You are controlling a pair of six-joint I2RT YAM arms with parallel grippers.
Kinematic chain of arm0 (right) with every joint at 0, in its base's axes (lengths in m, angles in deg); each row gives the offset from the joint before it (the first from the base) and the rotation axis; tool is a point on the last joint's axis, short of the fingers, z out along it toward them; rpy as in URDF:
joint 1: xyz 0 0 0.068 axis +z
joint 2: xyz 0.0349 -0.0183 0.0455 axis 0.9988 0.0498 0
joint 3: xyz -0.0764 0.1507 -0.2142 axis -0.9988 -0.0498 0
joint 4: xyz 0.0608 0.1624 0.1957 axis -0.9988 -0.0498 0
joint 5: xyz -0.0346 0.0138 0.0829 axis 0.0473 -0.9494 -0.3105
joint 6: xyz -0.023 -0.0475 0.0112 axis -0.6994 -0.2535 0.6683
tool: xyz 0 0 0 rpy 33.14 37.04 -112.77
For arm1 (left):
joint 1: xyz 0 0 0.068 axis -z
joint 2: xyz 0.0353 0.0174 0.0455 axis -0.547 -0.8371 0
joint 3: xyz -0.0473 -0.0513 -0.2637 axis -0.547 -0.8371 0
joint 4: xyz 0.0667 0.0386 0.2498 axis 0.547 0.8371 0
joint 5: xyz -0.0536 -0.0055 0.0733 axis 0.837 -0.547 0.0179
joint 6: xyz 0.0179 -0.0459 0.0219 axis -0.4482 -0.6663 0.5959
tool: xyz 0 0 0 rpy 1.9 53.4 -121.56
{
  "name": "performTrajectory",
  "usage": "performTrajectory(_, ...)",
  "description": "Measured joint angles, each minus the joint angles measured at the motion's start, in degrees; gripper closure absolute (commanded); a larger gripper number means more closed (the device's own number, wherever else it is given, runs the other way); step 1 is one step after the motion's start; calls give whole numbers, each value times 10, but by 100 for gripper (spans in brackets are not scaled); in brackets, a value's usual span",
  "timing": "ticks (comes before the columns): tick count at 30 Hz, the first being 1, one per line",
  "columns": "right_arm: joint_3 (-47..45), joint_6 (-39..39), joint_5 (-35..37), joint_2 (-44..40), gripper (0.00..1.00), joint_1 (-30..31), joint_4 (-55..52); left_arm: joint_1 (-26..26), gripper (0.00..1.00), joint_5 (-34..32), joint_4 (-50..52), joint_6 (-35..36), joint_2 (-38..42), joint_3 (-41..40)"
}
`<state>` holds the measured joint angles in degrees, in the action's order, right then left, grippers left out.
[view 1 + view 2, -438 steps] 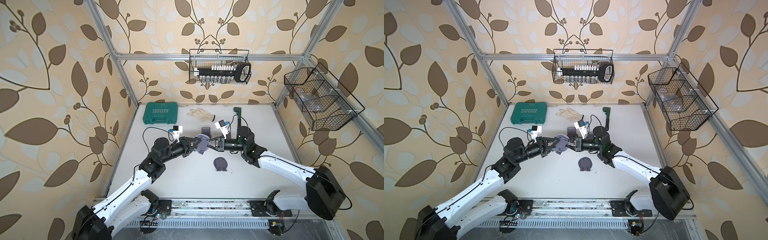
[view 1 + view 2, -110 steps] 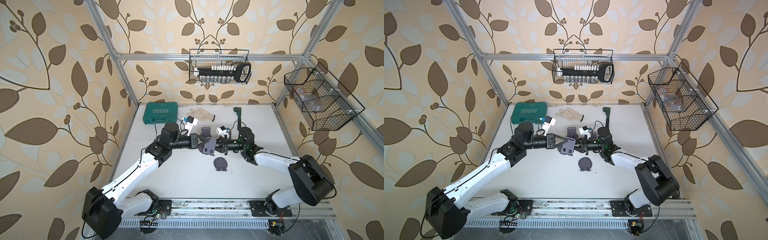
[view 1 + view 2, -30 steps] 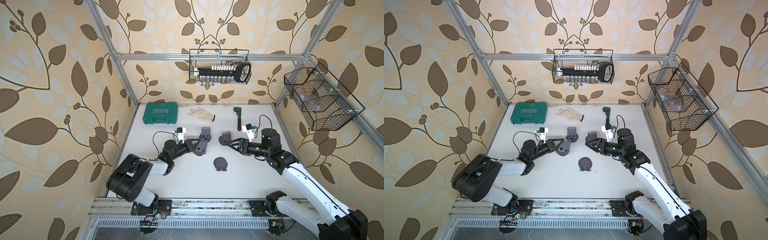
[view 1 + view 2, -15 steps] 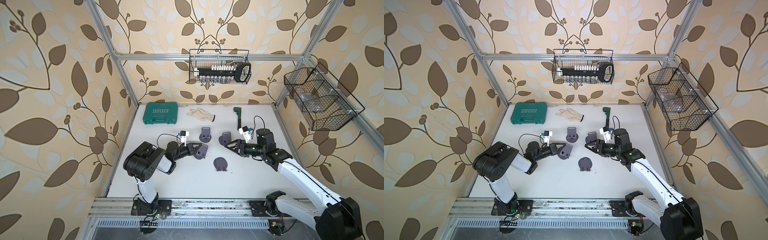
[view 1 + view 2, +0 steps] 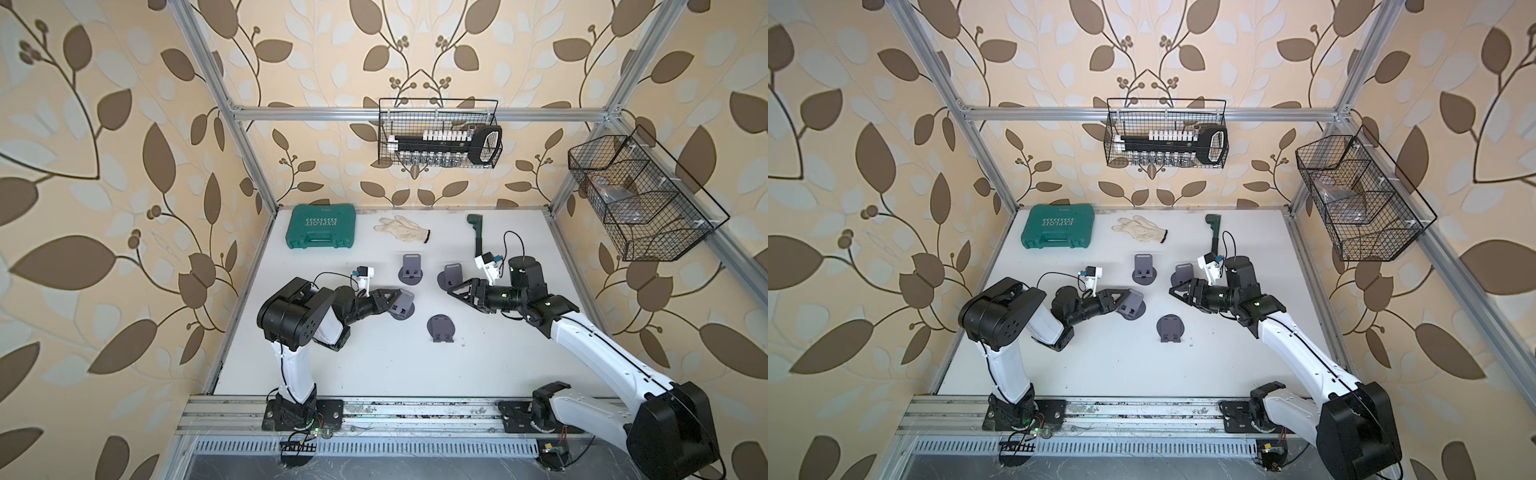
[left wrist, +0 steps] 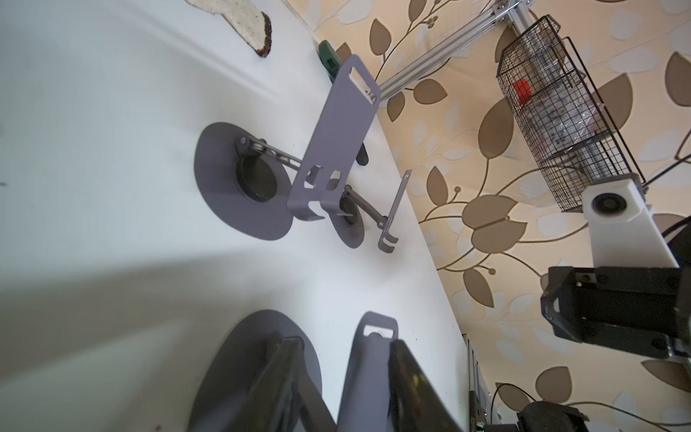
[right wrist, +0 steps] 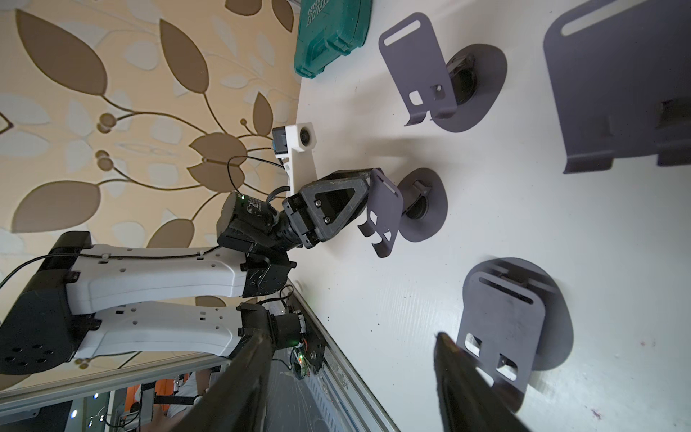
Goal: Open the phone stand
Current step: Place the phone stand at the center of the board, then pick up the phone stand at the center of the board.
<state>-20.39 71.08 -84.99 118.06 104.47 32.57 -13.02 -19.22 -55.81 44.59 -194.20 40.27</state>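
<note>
Phone stand [image 5: 402, 306] of this step is sitting on the white table [image 5: 374, 365], a little left of the middle. Its back plate is standing up from the round base on the hinge arm, tilted and not flat. The left gripper [image 5: 392, 296] is reaching to it low over the table. In the left wrist view its fingers [image 6: 411, 381] are standing apart, one on each side of the raised plate. One is lying against the back of the plate, while bare table is showing between the plate and the other, so I am judging that the plate is not being squeezed. The right gripper [image 5: 457, 294] is hanging with its jaws wide apart and nothing between them, just beside another raised stand [image 5: 452, 275].

Regarding progress, I am judging the opening of this stand as nearly finished: the plate is up and the base is resting flat on the table. What is remaining is for the left arm to draw away without knocking the plate down. A far stand [image 5: 411, 270] is also standing open. One flat stand [image 5: 441, 328], nearer the front edge, is lying folded with its plate on its base. If the task is covering it too, that one is not yet done.
</note>
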Motion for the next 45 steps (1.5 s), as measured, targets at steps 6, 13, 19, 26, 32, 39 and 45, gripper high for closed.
performTrajectory(6,0,-8,0,-3,35,-1,-2,0,43,-14,105,21,112,4)
performTrajectory(13,0,-19,5,-49,35,-10,-28,0,42,-52,437,115,308,106)
performTrajectory(19,-4,-29,14,-104,37,-40,-55,68,44,-83,722,182,374,273)
performTrajectory(26,-51,-33,9,-141,36,-109,-75,224,46,-122,851,150,291,315)
performTrajectory(32,-76,-45,9,-147,35,-126,-106,304,45,-160,872,114,172,315)
performTrajectory(39,-76,-63,16,-146,29,-126,-127,313,45,-199,828,82,104,308)
performTrajectory(45,-76,-69,31,-135,27,-126,-137,313,46,-216,791,73,75,306)
